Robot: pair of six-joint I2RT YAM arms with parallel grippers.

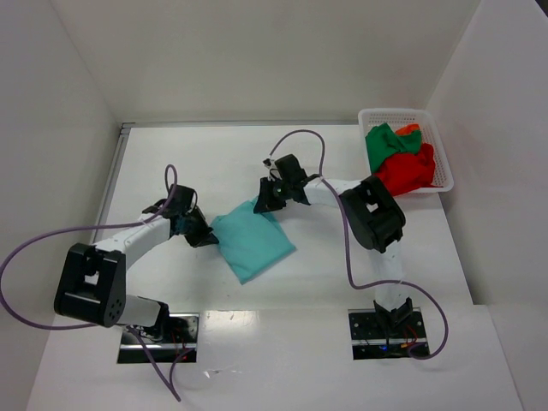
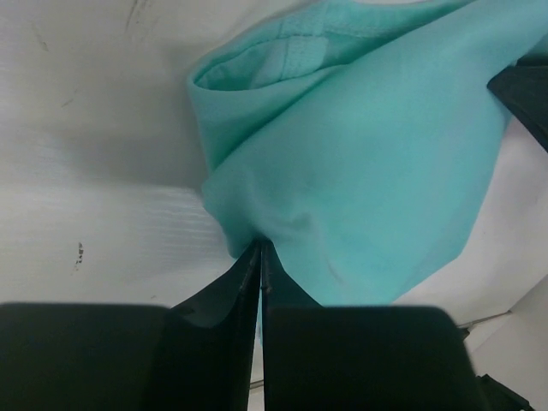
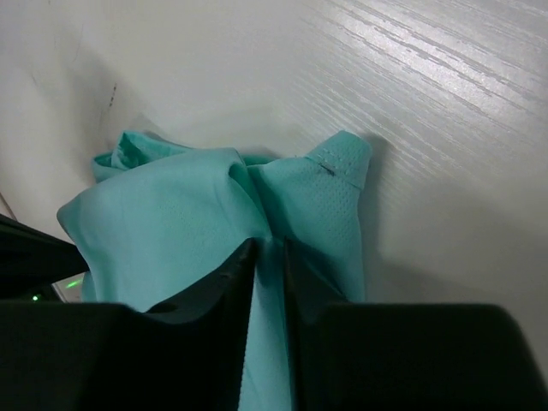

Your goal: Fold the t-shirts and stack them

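Observation:
A teal t-shirt (image 1: 253, 241) lies folded into a compact shape in the middle of the table. My left gripper (image 1: 208, 237) is shut on its left edge; in the left wrist view the cloth (image 2: 360, 171) bunches at the closed fingertips (image 2: 259, 248). My right gripper (image 1: 263, 204) is shut on the shirt's far corner; in the right wrist view the cloth (image 3: 180, 231) is pinched between the fingers (image 3: 270, 244). A dark green t-shirt (image 1: 387, 143), a red t-shirt (image 1: 407, 171) and a bit of an orange t-shirt (image 1: 408, 129) lie crumpled in the basket.
A white plastic lattice basket (image 1: 438, 145) stands at the far right of the table by the right wall. White walls close in the table on the left, back and right. Purple cables loop over both arms.

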